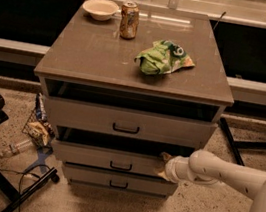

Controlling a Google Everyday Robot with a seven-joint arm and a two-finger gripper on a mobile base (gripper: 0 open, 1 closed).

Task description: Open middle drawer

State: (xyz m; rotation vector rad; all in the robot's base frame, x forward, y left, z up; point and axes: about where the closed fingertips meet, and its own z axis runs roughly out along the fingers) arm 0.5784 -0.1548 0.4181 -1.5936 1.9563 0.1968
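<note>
The bench (90, 55) holds three drawers. The taller top drawer (80, 115) appears pulled partway out, and beneath it the middle drawer (89, 155) stands out only slightly. The white arm (228, 175) reaches in from the right, with the claw (164, 165) at that drawer front's right end, well apart from the handle (121, 166). Whether it is clenched or released, I cannot tell. Pulling from that corner could skew and jam the tray, or the claw could slip off.
</note>
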